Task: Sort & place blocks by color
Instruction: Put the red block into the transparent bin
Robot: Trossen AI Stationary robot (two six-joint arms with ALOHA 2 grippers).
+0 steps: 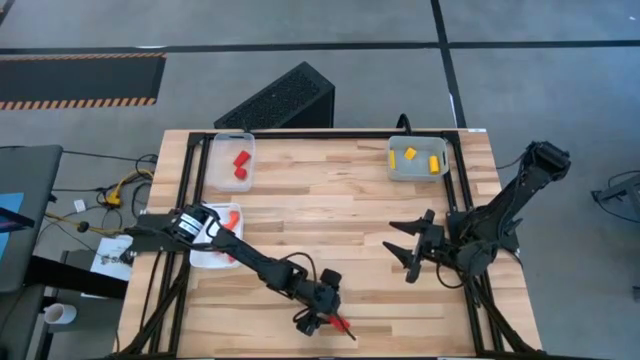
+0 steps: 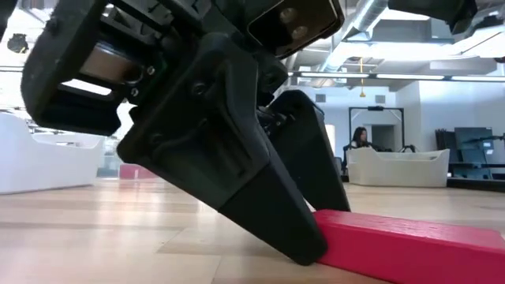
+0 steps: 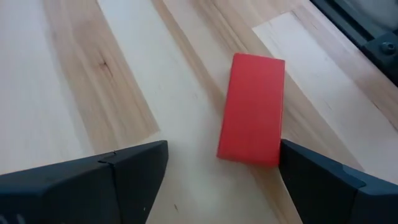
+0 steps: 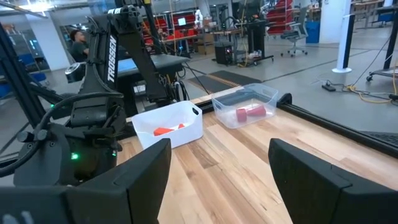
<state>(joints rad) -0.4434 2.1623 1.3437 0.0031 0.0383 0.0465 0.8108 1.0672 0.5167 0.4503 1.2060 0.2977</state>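
At the near edge of the table (image 1: pixel 360 190) we see a red block (image 3: pixel 252 109), a short solid-coloured bar with flat faces and square corners, lying flat on the wood. Its long axis runs away from the left wrist camera, tilted slightly off the wood grain. The left gripper (image 3: pixel 221 180) stands over it with fingers spread wide: 1 fingertip (image 3: pixel 311 177) touches the block's near corner, the other stands apart, so nothing is clamped. Farther right, the right gripper (image 1: pixel 408 256) hovers above bare wood, fingers likewise spread and empty. 3 trays hold more pieces: red (image 1: pixel 240 165), orange (image 4: pixel 166 130), yellow (image 1: pixel 420 158).
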